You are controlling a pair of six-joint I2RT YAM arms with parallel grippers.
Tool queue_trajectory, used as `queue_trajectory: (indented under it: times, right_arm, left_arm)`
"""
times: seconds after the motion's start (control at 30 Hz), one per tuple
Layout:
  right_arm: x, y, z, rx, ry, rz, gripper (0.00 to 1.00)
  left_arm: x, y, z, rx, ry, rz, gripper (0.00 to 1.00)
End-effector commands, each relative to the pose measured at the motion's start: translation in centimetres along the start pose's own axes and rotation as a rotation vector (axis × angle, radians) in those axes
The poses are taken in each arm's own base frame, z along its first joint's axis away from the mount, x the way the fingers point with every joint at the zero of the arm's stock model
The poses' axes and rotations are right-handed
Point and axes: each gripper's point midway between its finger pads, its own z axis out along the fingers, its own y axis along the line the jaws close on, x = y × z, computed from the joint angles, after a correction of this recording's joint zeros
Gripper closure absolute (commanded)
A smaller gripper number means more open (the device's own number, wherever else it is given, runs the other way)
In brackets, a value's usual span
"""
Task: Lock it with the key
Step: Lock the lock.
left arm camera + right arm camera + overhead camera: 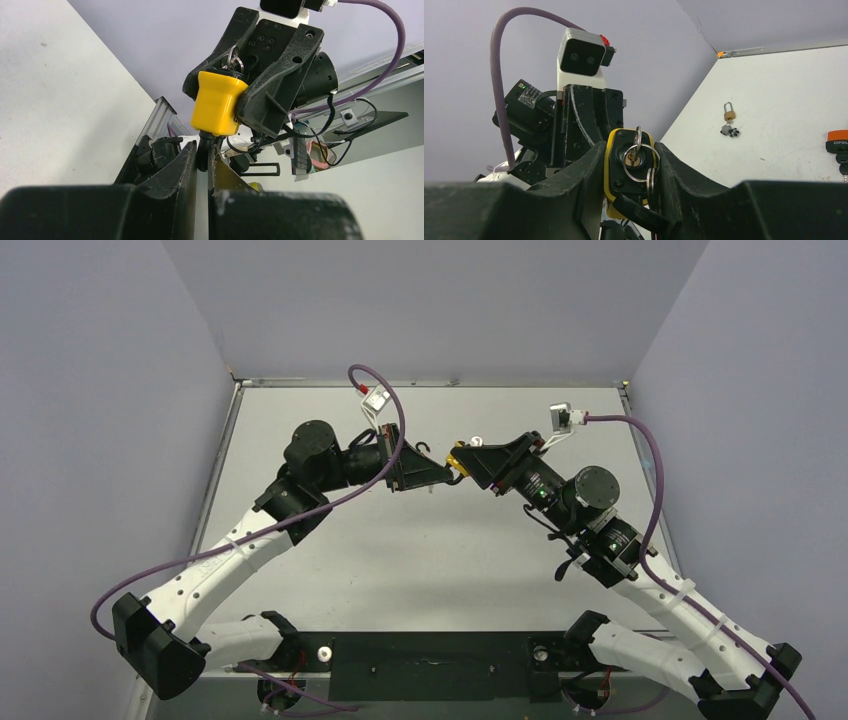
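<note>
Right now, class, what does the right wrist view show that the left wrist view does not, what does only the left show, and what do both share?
Only the right wrist view: the keyhole face of the yellow padlock, and a small brass padlock lying on the table. Only the left wrist view: the left jaws shut on the black shackle. Both: the yellow padlock clamped between the right jaws.
</note>
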Motion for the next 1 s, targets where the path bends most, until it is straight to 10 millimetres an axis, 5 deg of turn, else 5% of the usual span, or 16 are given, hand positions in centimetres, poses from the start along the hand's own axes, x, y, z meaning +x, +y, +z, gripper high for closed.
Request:
queue_trajectory:
  times: [0.0, 0.2, 0.33, 0.57, 0.77, 0.97]
  right_arm:
    - [-2.0, 1.8, 0.0, -0.047, -0.065, -0.029, 0.97]
    - [-3.0, 1.5, -2.4, -0.069, -0.056, -0.134, 0.44]
    - [-3.6, 1.9, -4.0, -0.126, -0.047, -0.208, 0.29]
    - [-2.6, 3.3, -5.0, -0.269, 0.033, -0.259, 0.27]
    - [-0.5, 4.3, -5.4, -0.376, 0.153, -0.273, 0.41]
    - [0.5, 5.0, -5.9, -0.426, 0.216, -0.271, 0.45]
  left_arm:
    - [-0.7, -2.3, -0.3, 0.066, -0.019, 0.090, 1.00]
    - [-0.5, -2.6, -2.0, 0.010, 0.045, 0.243, 1.00]
    - [0.7, -2.9, -3.3, -0.007, 0.119, 0.323, 1.00]
    - [2.0, -4.5, -5.0, 0.021, 0.185, 0.394, 1.00]
    - [2.4, -6.1, -5.7, 0.065, 0.207, 0.416, 1.00]
    - [2.4, -6.8, -5.8, 0.087, 0.210, 0.424, 1.00]
